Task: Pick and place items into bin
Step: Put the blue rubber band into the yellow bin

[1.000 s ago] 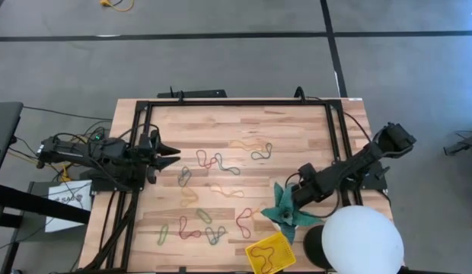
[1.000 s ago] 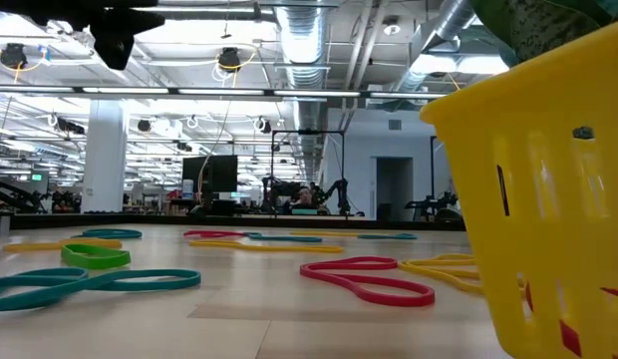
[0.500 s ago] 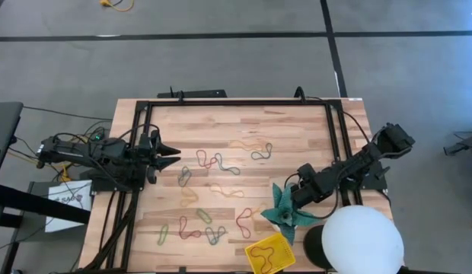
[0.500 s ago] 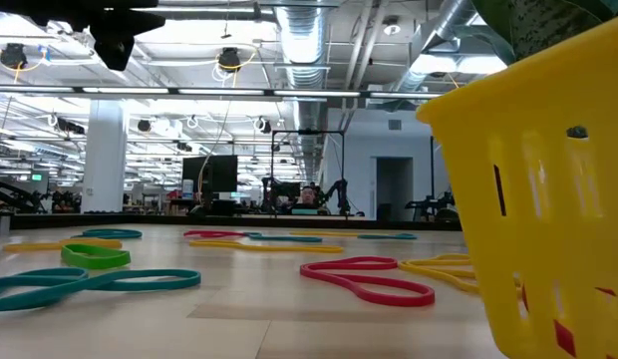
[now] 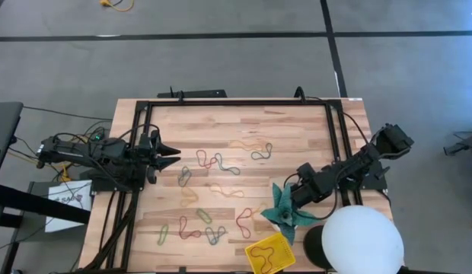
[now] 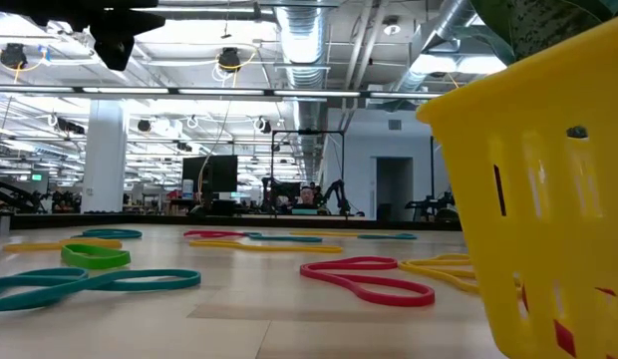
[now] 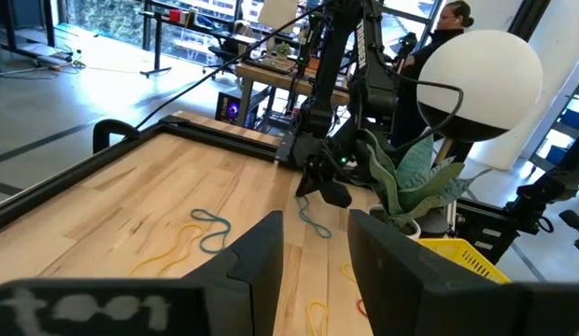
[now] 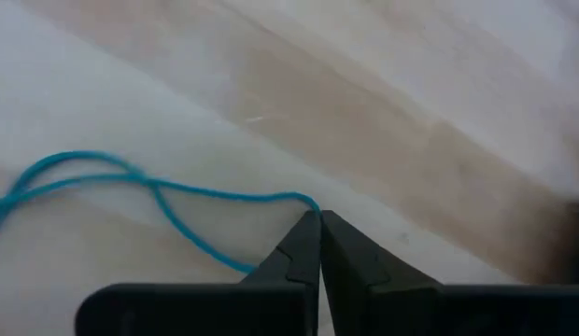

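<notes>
Several thin bands in red, green, yellow and blue [image 5: 221, 162] lie flat on the wooden table, also visible in the low view as bands [image 6: 369, 279]. The small yellow bin [image 5: 270, 253] stands at the near edge, close up in the low view as the bin [image 6: 538, 199], with a red band inside. My right gripper [image 5: 285, 192] hovers low by the green potted plant [image 5: 284, 215], shut on a blue band [image 8: 131, 187]. My left gripper [image 5: 175, 152] waits open at the table's left side, fingers pointing right [image 7: 315, 219]. My right gripper [image 8: 319, 217] has its shut fingertips on the rounded end of the blue band's loop [image 8: 303, 199], pinched between the two fingers. The fingers come slanting down at the table. The rest of the band trails away over the wood, slack.
A big white sphere [image 5: 361, 242] sits at the near right corner beside the bin, with the green potted plant between it and the bands. A black frame [image 5: 221, 103] runs along the table's edges. A person [image 7: 453, 19] stands beyond the table.
</notes>
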{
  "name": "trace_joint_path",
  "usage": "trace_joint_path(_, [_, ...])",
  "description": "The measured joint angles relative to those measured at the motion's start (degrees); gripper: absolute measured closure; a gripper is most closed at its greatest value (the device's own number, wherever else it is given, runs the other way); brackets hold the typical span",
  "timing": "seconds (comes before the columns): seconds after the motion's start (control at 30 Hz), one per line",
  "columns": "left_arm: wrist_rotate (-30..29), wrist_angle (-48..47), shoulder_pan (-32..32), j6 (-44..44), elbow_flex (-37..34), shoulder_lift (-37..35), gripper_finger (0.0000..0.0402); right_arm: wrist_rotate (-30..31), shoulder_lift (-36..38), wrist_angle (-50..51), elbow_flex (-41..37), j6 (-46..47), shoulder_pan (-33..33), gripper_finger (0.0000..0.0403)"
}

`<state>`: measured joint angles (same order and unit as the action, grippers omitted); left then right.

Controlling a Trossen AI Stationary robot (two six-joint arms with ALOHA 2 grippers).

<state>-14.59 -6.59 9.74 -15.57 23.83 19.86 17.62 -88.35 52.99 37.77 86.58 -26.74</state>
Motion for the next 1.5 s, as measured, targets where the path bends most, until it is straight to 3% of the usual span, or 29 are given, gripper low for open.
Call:
trace_joint_path(0.3, [0.0, 0.0, 0.0, -0.02, 0.0, 0.0, 0.0289, 8.92, 3.55, 16.73, 4.51, 5.36, -0.2, 0.0402])
trace_joint_path(0.6, [-2.22, -0.16, 0.0, 0.09, 0.0, 0.02, 0.0289, 30.73, 10.62, 31.75, 15.17, 7.58, 0.66, 0.0402])
trace_joint_path(0.77, [-2.23, -0.52, 0.0, 0.2, 0.0, 0.02, 0.0289, 40.68, 13.95, 30.47, 20.43, 0.85, 1.3, 0.0402])
trace_joint_path(0.9, [-2.25, -1.21, 0.0, 0.22, 0.0, 0.0, 0.0289, 44.14, 15.24, 22.69, 24.36, -12.89, 1.38, 0.0403])
trace_joint_path(1.2, [-2.29, -3.65, 0.0, 0.24, -0.02, 0.0, 0.0289, 40.98, 15.05, -9.31, 31.14, -51.81, -0.08, 0.0403])
trace_joint_path(1.33, [-2.32, -3.58, 0.0, 0.22, -0.02, 0.02, 0.0289, 31.26, 15.07, -23.83, 31.72, -63.79, -2.17, 0.0403])
trace_joint_path(1.5, [-2.32, -3.56, 0.0, 0.24, -0.02, 0.02, 0.0289, 16.57, 12.52, -34.59, 31.72, -66.54, -5.34, 0.0403])
